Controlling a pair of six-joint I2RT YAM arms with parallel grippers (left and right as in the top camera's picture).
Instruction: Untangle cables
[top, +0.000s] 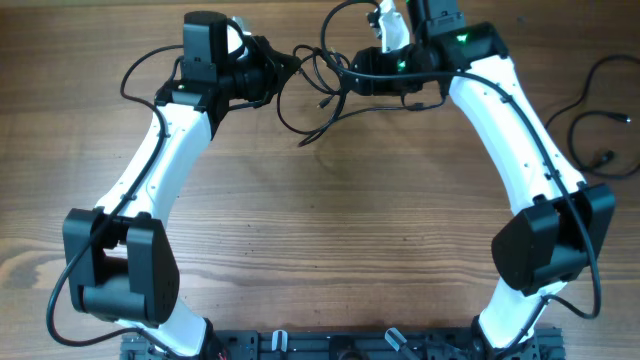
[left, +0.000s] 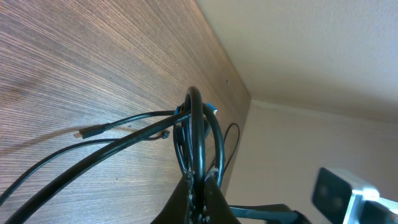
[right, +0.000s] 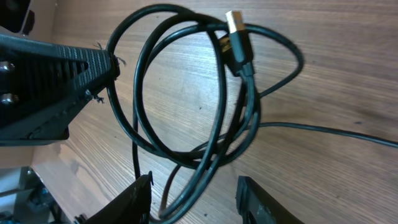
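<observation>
Cables (right: 252, 112): knotted coil, far-centre worktop (top: 320, 220), between both arms. Left claw (left: 199, 186): clamped on one loop. Right claw (right: 194, 185): parted, straddling strands. Untangling apparently barely begun; every crossing outstanding.

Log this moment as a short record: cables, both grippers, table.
cables: black strands looped into a tangled coil between the two grippers
plug: gold-tipped, lying across the coil
left gripper: shut on cables at the coil's edge
right gripper: jaws apart, strands running between them
table: wood grain
</observation>
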